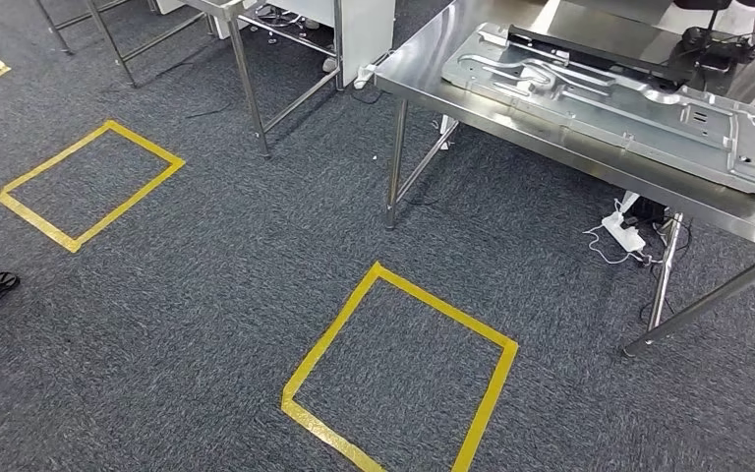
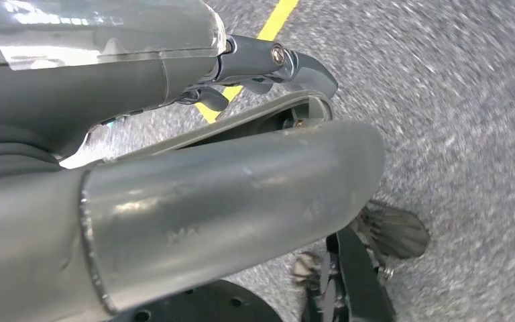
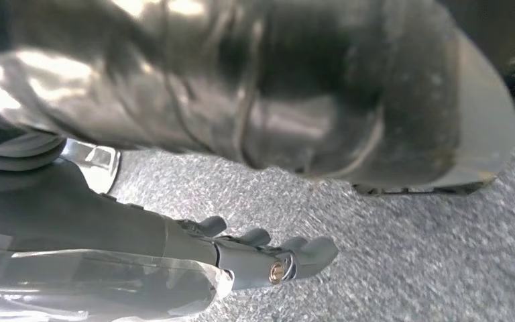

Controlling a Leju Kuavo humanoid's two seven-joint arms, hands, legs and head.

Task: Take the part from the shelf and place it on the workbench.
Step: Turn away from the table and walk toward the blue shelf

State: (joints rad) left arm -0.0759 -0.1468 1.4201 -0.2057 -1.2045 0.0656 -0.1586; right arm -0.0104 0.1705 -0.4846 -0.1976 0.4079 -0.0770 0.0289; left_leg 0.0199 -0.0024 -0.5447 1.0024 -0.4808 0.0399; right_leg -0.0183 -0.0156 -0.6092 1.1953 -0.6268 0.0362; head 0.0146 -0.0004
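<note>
In the head view we see the part (image 1: 617, 103), a large pressed sheet-metal panel, lying flat on the steel workbench (image 1: 423, 74). It runs along the workbench's near edge, one end near the left corner and the other reaching toward the right. Just behind it, toward the far edge, rests a black fixture (image 1: 639, 54) with cables. Under the workbench a white power strip (image 1: 624, 231) sits on the grey carpet (image 1: 206, 275), and yellow tape squares (image 1: 398, 379) mark the floor in front.

At the left wrist we see our left hand (image 2: 261, 67) over the blurred carpet; its dark fingers (image 2: 308, 70) are extended with nothing between them. At the right wrist, our right hand (image 3: 255, 255) is above the carpet too, its fingers (image 3: 312, 251) extended and slightly apart, holding nothing.
</note>
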